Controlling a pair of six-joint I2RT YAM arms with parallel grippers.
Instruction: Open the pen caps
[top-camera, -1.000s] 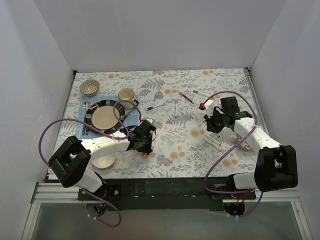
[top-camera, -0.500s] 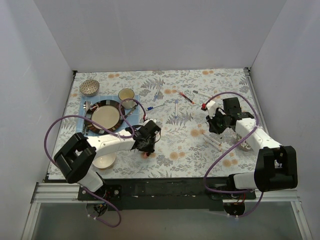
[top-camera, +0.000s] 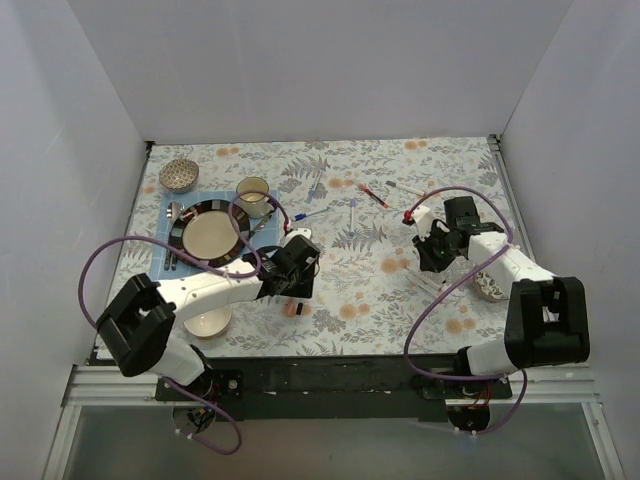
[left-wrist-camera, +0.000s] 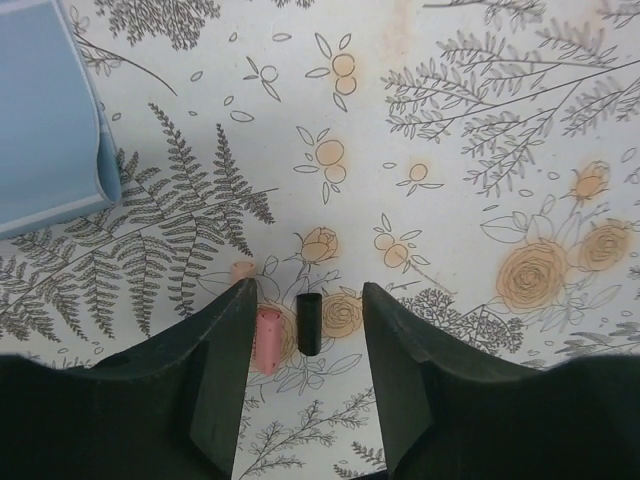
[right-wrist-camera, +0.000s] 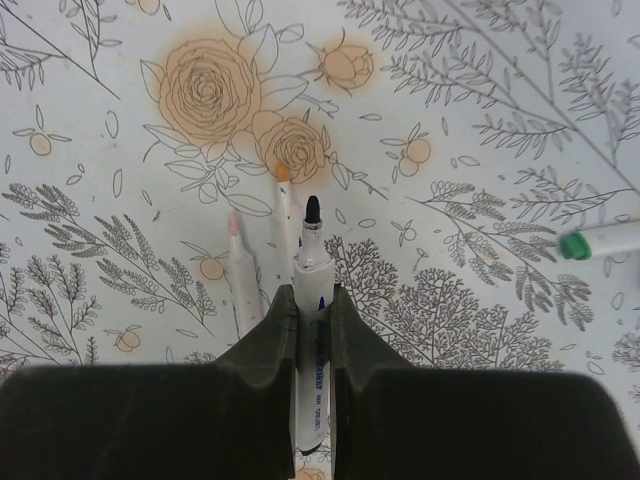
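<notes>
Floral-printed bench (top-camera: 380, 290), task partway: the right fingers (right-wrist-camera: 275, 335) clamp a black-tipped pen (right-wrist-camera: 312, 265), uncapped pens (right-wrist-camera: 243, 285) lying just beyond; left fingers (left-wrist-camera: 225, 360), apart, hover over a pink cap (left-wrist-camera: 267, 340) and black cap (left-wrist-camera: 308, 323). A green-ended pen (right-wrist-camera: 600, 241) looks still capped.

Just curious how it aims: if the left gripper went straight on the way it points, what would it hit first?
Probably the flowered tablecloth, just beyond the black cap and the pink cap beside it. Depth is unclear.
</notes>
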